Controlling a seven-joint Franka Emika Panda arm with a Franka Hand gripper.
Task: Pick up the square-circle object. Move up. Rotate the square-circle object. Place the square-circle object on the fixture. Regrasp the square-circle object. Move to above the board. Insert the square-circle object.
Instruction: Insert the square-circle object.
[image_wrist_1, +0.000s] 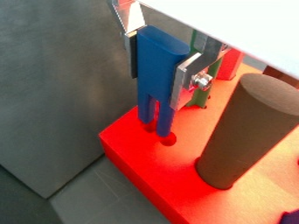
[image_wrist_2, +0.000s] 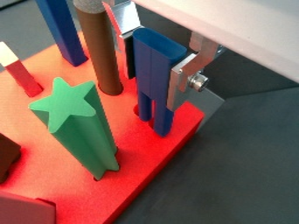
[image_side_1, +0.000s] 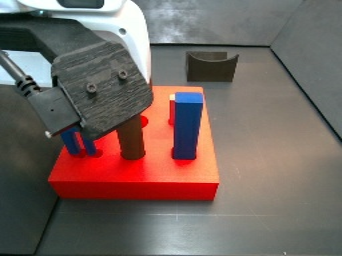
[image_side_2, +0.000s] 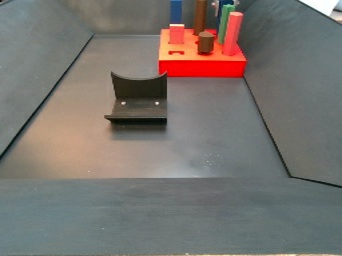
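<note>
The tool (image_wrist_2: 158, 92) stands low over one corner of the red board (image_wrist_1: 140, 157), its two silver fingers (image_wrist_2: 184, 77) closed on one slim dark blue peg (image_wrist_1: 153, 74). The peg is upright, and its forked lower end meets the board's top at a small hole in both wrist views. Other pegs on the board in a wrist view: one brown cylinder (image_wrist_2: 101, 48), one green star (image_wrist_2: 76, 127), one thick blue block (image_wrist_2: 59, 31). One dark fixture (image_side_2: 136, 97) sits on the floor, well apart from the board.
</note>
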